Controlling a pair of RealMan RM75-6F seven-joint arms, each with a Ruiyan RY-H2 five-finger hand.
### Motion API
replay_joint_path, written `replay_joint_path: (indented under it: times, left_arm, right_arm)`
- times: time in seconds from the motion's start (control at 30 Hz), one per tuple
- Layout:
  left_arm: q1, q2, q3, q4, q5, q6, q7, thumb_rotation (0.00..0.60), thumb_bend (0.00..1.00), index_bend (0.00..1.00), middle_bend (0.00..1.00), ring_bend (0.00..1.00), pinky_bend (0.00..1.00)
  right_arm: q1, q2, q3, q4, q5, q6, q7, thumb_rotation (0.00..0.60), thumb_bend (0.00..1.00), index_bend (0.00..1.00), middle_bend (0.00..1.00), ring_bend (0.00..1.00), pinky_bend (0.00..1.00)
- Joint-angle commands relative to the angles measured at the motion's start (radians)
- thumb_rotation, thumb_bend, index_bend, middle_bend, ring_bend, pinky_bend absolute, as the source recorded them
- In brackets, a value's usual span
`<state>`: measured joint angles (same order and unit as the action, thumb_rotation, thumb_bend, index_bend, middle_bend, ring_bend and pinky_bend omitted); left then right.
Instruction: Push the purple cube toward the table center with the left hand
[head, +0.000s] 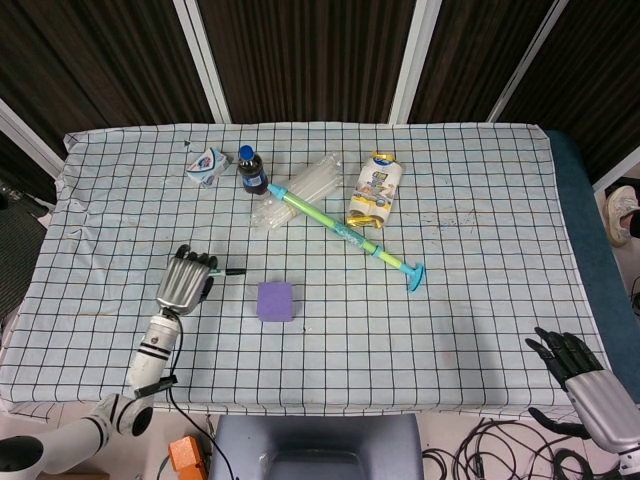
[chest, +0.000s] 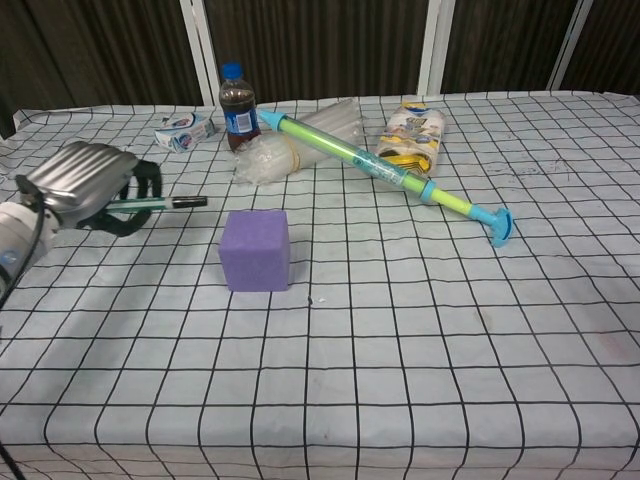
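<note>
The purple cube (head: 275, 301) (chest: 255, 250) sits flat on the checked cloth, left of the table's middle. My left hand (head: 185, 280) (chest: 85, 185) hovers to the left of it, clear of the cube by a visible gap. Its fingers are curled under the silver back around a thin green marker pen, and its dark tip points toward the cube. My right hand (head: 580, 375) hangs off the table's front right corner with its dark fingers spread, holding nothing; the chest view does not show it.
At the back stand a cola bottle (head: 251, 170) (chest: 237, 105), a small blue-white box (head: 207, 166), a bundle of clear plastic (head: 300, 190), a green-blue pump toy (head: 345, 232) (chest: 385, 170) lying diagonally, and a yellow snack bag (head: 375, 190).
</note>
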<state>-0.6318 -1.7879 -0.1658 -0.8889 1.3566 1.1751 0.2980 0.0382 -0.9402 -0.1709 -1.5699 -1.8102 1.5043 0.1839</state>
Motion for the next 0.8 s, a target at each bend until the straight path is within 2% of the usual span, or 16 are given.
replay_joint_path:
  times: [0.03, 0.23, 0.33, 0.5, 0.67, 0.8]
  left_arm:
    - [0.108, 0.063, 0.049, 0.044, -0.043, -0.021, -0.068, 0.600, 0.48, 0.71, 0.76, 0.51, 0.22]
    - [0.134, 0.058, 0.078, 0.101, -0.042, -0.079, -0.151, 0.600, 0.45, 0.48, 0.50, 0.31, 0.15]
    - [0.138, 0.051, 0.087, 0.128, -0.031, -0.088, -0.175, 0.600, 0.44, 0.40, 0.44, 0.26, 0.12]
    - [0.149, 0.058, 0.091, 0.121, -0.010, -0.066, -0.204, 0.600, 0.42, 0.20, 0.25, 0.12, 0.06]
    - [0.174, 0.116, 0.097, 0.024, 0.011, -0.021, -0.228, 0.600, 0.40, 0.07, 0.13, 0.04, 0.03]
    - [0.220, 0.223, 0.117, -0.145, 0.042, 0.057, -0.210, 0.600, 0.40, 0.03, 0.10, 0.03, 0.03]
  right_arm:
    - [0.002, -0.004, -0.001, -0.002, -0.006, -0.005, -0.007, 0.600, 0.36, 0.00, 0.00, 0.00, 0.01]
    - [0.005, -0.010, -0.006, -0.010, -0.017, -0.018, -0.031, 0.600, 0.36, 0.00, 0.00, 0.00, 0.01]
    - [0.005, -0.010, -0.006, -0.012, -0.013, -0.018, -0.034, 0.600, 0.36, 0.00, 0.00, 0.00, 0.01]
    - [0.002, -0.009, -0.006, -0.011, -0.011, -0.016, -0.033, 0.600, 0.37, 0.00, 0.00, 0.00, 0.01]
    - [-0.001, -0.008, -0.005, -0.008, -0.011, -0.008, -0.028, 0.600, 0.36, 0.00, 0.00, 0.00, 0.01]
    - [-0.003, -0.007, -0.005, -0.005, -0.012, -0.003, -0.024, 0.600, 0.36, 0.00, 0.00, 0.00, 0.01]
